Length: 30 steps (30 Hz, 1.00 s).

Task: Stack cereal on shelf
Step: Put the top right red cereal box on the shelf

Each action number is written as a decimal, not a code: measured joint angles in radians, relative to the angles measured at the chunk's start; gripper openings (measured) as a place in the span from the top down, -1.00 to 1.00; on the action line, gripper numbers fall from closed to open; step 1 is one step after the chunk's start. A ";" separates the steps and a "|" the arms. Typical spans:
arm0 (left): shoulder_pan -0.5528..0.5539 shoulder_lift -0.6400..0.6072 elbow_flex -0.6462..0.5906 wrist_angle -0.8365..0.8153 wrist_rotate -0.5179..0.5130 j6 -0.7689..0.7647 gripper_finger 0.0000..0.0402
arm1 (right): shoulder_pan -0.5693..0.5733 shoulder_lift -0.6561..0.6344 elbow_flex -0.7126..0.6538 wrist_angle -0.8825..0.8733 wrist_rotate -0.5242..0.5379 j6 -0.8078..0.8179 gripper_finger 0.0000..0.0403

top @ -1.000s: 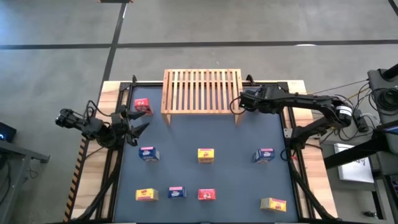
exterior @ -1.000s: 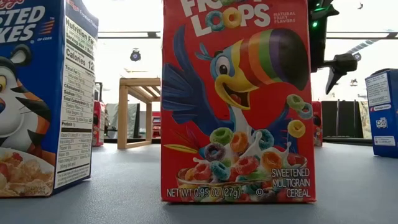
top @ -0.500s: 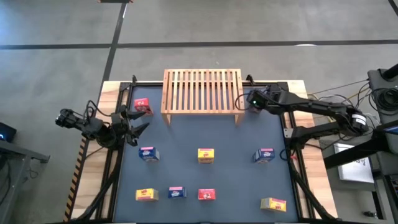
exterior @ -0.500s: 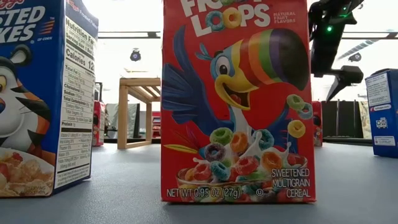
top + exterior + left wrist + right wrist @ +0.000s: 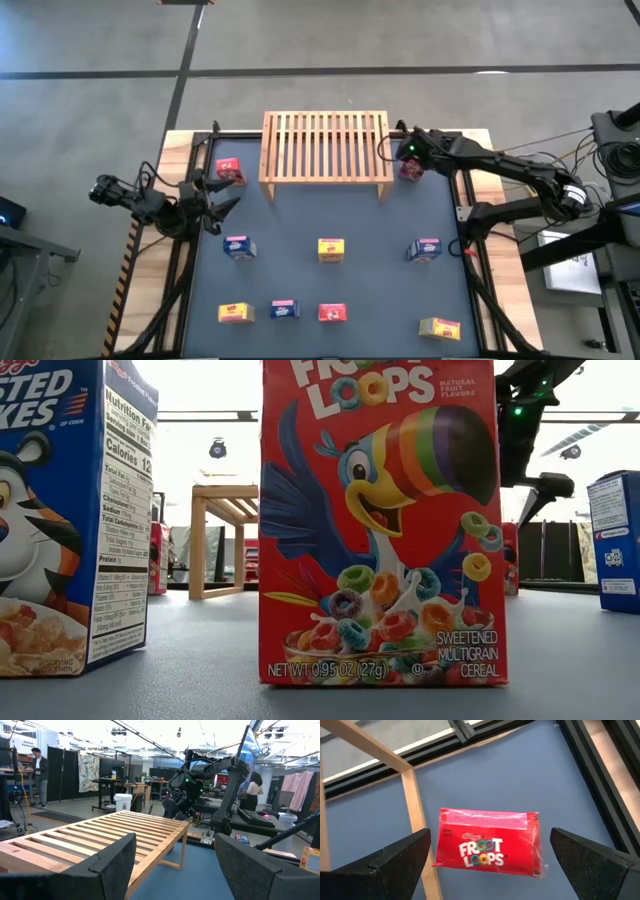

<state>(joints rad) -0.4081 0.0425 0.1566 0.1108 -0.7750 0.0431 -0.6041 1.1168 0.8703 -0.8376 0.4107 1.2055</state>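
The light wooden slatted rack (image 5: 325,147) stands at the table's far edge. A red cereal box (image 5: 489,842) lies on the mat beside the rack's right front leg (image 5: 415,810); it also shows in the high view (image 5: 411,171). My right gripper (image 5: 490,870) hovers above it, open, fingers on either side, touching nothing. My left gripper (image 5: 215,200) waits open at the table's left edge, facing the rack (image 5: 100,840). Another red box (image 5: 229,170) sits left of the rack.
Several boxes stand on the dark mat: blue (image 5: 238,246), yellow (image 5: 331,249), blue (image 5: 425,249), and a near row of yellow (image 5: 234,313), blue (image 5: 285,309), red (image 5: 332,313), yellow (image 5: 440,327). A black frame borders the mat. People stand in the room behind.
My right gripper has moved only a little, staying near the rack's right front leg. The red box beside that leg, hidden under the arm before, now shows on the mat.
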 joint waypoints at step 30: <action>0.000 0.000 0.000 0.000 0.000 0.000 -0.26 | -0.012 0.097 -0.011 0.036 0.001 -0.021 -0.84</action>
<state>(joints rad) -0.4080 0.0425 0.1566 0.1108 -0.7751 0.0429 -0.6163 1.2133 0.8589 -0.8016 0.4114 1.1847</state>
